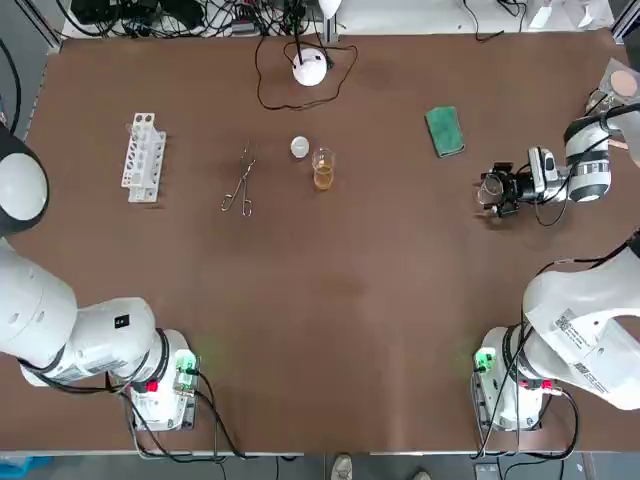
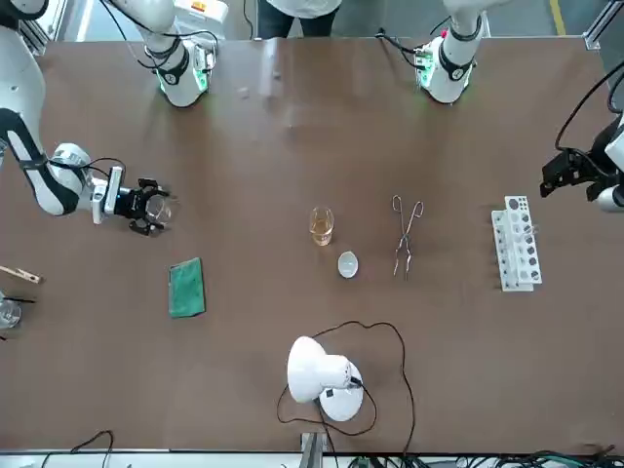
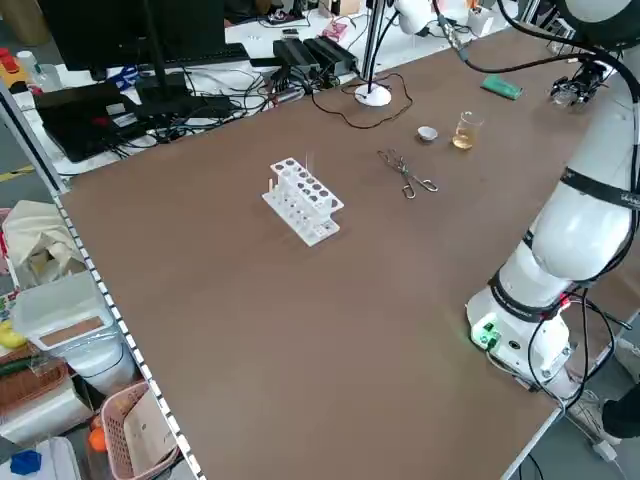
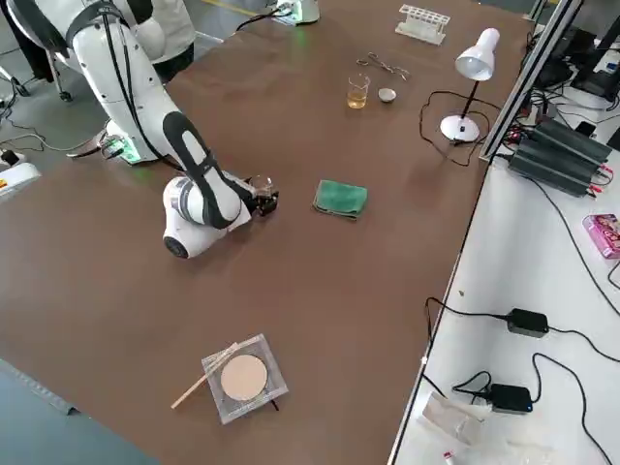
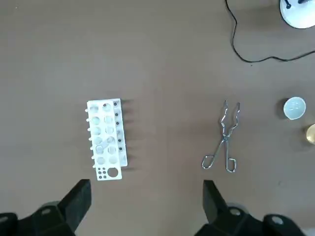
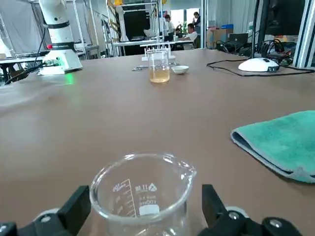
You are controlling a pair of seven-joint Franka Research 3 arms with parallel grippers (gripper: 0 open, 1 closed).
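Top view: where do we find the right gripper [image 1: 493, 190]?

We find it low over the right side of the brown table [image 1: 350, 300], lying sideways. Its two fingers [image 6: 74, 209] are spread wide, one on each side of an empty glass beaker [image 6: 140, 191].

Do we see it squeezing the glass?

No. In the right wrist view the fingers stand just beside the beaker's walls. We cannot tell whether either one touches. The beaker stands upright on the table, its pouring lip and printed scale both visible.

What do we see near it?

A folded green cloth [image 1: 444, 131] lies close by, farther from the arms' bases. Well apart, near the table's middle, stands a second beaker [image 1: 322, 170] holding amber liquid, with a small white dish [image 1: 300, 147] just beside it.

And the left gripper [image 5: 146, 186]?

We see it hanging high over the table's left side, fingers parted. Below it are a white test-tube rack [image 5: 106, 140] and metal tongs [image 5: 224, 140], well apart from each other.
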